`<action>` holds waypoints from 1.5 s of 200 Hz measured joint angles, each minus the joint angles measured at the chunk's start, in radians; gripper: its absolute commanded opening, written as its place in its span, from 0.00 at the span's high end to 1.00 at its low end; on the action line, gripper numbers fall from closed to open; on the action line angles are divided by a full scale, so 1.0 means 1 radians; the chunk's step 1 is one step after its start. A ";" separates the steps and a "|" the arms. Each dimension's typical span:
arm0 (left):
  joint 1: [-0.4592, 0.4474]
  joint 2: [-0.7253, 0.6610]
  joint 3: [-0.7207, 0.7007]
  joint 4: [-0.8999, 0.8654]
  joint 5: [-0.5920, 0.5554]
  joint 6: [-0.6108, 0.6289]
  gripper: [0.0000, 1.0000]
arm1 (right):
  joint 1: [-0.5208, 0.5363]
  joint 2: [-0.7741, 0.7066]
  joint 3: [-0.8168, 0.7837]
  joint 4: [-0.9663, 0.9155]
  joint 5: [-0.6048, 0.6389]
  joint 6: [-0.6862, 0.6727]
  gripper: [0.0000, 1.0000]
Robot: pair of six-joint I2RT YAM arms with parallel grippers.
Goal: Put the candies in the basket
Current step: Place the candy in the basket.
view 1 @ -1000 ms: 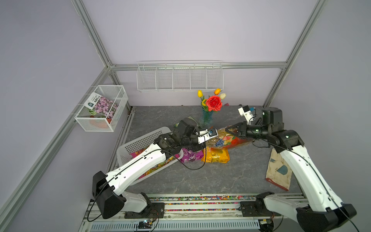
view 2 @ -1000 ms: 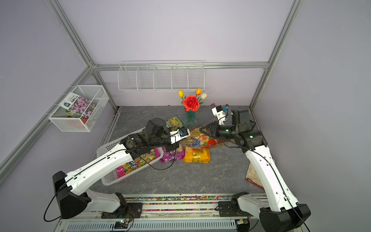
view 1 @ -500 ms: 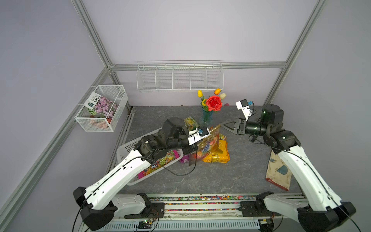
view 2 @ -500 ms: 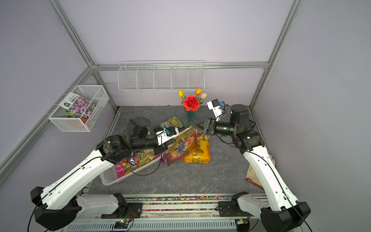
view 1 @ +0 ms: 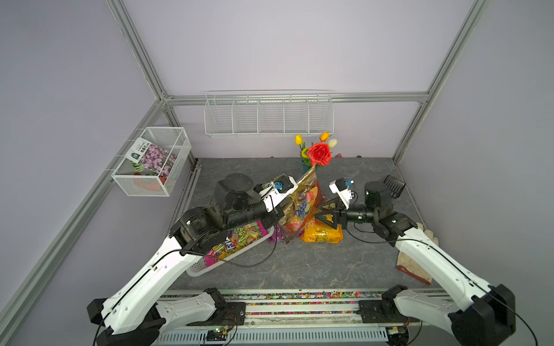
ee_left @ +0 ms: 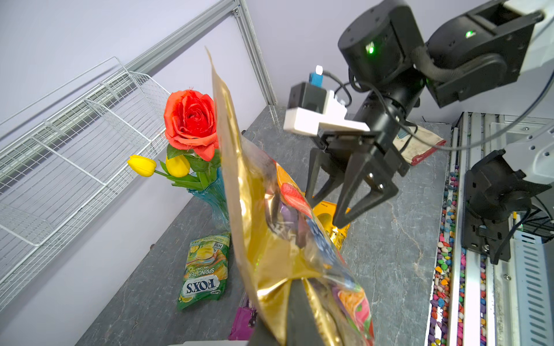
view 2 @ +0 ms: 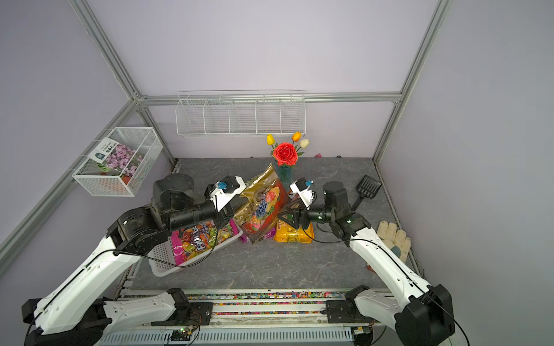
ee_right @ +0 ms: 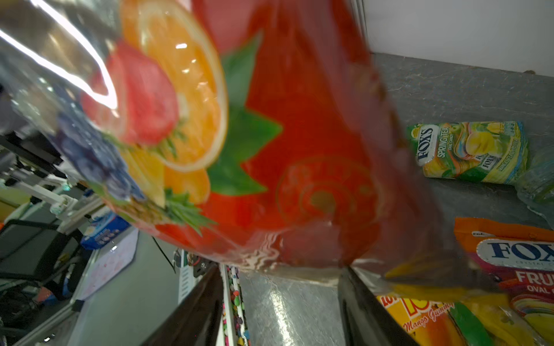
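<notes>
My left gripper (view 1: 279,216) (ee_left: 295,295) is shut on the left edge of the large gold fruit-printed candy bag (view 1: 303,201) (view 2: 261,203) (ee_left: 260,227), which stands lifted off the floor beside the basket. The right gripper (view 1: 322,214) (view 2: 287,218) (ee_right: 281,314) is open just right of that bag (ee_right: 269,125), holding nothing. The white plastic basket (view 1: 198,271) (view 2: 159,269) holds the pink bag (view 1: 236,239) (view 2: 198,239). On the floor lie the mango bag (view 1: 322,235) (ee_right: 434,323), purple bag (view 1: 277,238) (ee_left: 244,319), green FOX'S (ee_left: 204,275) (ee_right: 470,152) and orange FOX'S (ee_right: 515,263).
A vase of flowers (view 1: 317,154) (view 2: 284,154) stands just behind the lifted bag. A wire cube basket (view 1: 153,161) and a long wire rack (view 1: 268,115) hang on the walls. A black scoop (view 2: 367,188) and a glove (view 2: 392,239) lie at the right.
The right gripper opened and let go of the gold bag's end. My left arm drew back to the left, and the bag it holds tipped up on end.
</notes>
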 measured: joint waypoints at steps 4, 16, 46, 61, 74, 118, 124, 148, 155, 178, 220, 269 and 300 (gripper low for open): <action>0.000 0.000 0.000 -0.002 0.003 0.007 1.00 | 0.008 -0.002 -0.002 -0.002 0.008 -0.027 0.36; 0.000 0.000 0.000 -0.008 0.012 0.034 1.00 | 0.029 -0.019 0.000 -0.011 0.030 -0.130 0.36; 0.000 -0.009 -0.020 -0.040 0.056 0.109 1.00 | 0.062 -0.072 0.105 -0.153 0.085 -0.421 0.35; 0.000 -0.003 -0.024 -0.076 0.082 0.140 1.00 | 0.064 -0.071 0.205 -0.230 0.121 -0.541 0.34; 0.000 0.007 -0.024 -0.106 0.103 0.160 1.00 | 0.064 -0.069 0.278 -0.298 0.132 -0.623 0.33; 0.000 0.027 -0.068 -0.150 0.167 0.233 1.00 | 0.065 -0.055 0.397 -0.497 0.130 -0.773 0.32; -0.001 0.027 -0.079 -0.150 0.175 0.244 1.00 | 0.066 -0.052 0.399 -0.513 0.126 -0.783 0.31; -0.018 0.037 -0.098 -0.156 0.182 0.284 1.00 | 0.092 -0.036 0.407 -0.566 0.126 -0.798 0.29; -0.025 0.041 -0.098 -0.157 0.182 0.293 1.00 | 0.104 -0.028 0.412 -0.578 0.126 -0.800 0.28; -0.038 0.051 -0.098 -0.160 0.183 0.320 1.00 | 0.138 0.005 0.440 -0.611 0.126 -0.800 0.27; -0.045 0.064 -0.098 -0.186 0.180 0.356 1.00 | 0.181 0.093 0.475 -0.669 0.091 -0.798 0.42; -0.045 0.062 -0.104 -0.185 0.166 0.377 1.00 | 0.186 0.168 0.490 -0.717 0.018 -0.759 0.88; -0.045 0.042 -0.128 -0.167 0.135 0.385 1.00 | 0.186 0.207 0.527 -0.749 -0.018 -0.724 1.00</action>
